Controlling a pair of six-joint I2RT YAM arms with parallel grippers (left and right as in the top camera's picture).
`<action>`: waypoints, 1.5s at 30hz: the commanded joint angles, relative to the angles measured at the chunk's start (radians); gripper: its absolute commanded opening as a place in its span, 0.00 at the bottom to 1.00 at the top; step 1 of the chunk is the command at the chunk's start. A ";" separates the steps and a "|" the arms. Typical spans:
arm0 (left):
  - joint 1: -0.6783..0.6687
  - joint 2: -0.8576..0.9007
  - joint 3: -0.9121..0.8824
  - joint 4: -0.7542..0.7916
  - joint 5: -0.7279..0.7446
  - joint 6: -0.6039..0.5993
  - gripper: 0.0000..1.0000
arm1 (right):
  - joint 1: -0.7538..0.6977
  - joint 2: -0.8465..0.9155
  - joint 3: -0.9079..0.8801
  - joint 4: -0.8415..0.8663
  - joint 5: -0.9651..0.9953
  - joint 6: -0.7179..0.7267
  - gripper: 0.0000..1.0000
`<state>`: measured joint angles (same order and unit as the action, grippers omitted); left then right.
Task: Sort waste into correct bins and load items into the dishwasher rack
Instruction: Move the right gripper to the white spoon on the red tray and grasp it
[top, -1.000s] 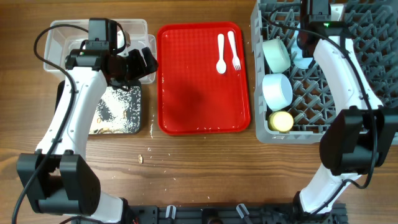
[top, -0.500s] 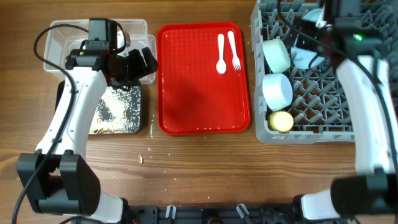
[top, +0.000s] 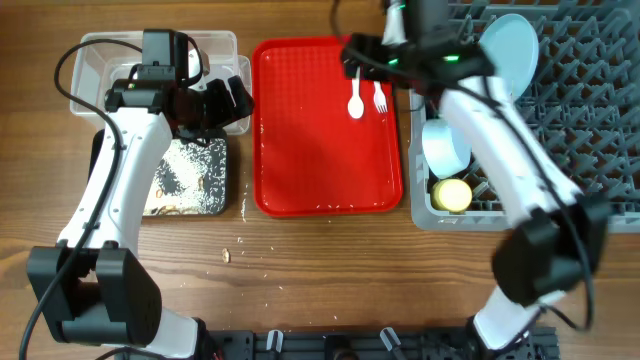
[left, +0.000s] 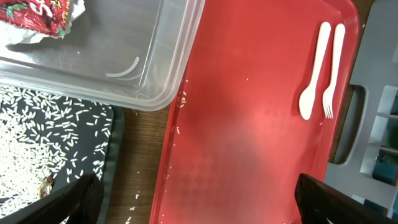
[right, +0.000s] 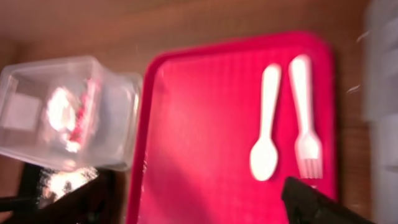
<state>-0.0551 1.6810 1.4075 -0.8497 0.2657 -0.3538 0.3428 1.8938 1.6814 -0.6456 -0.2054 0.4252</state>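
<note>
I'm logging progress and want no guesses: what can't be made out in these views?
Rack, left side past the bowl: overhead, under the right arm.
Wrapper: left wrist, cut off by the top edge; right wrist, blurred.
Tissue: partly hidden under the wrapper; overhead, the left arm covers part of the tub.

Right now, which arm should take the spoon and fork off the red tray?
Right. The right gripper, open, hangs by the spoon and fork, next to the rack; the left gripper is over the clear tub, across the red tray.
</note>
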 joint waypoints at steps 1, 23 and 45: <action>0.001 -0.013 0.006 0.000 -0.006 0.005 1.00 | 0.000 0.156 0.050 -0.013 0.048 0.025 0.84; 0.001 -0.013 0.006 0.000 -0.006 0.005 1.00 | 0.009 0.419 0.138 0.077 0.117 -0.030 0.70; 0.001 -0.013 0.006 0.000 -0.006 0.005 1.00 | 0.049 0.441 0.245 -0.006 0.296 -0.031 0.62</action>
<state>-0.0551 1.6810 1.4075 -0.8497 0.2657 -0.3538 0.3920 2.3207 1.8965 -0.6472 0.0032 0.3958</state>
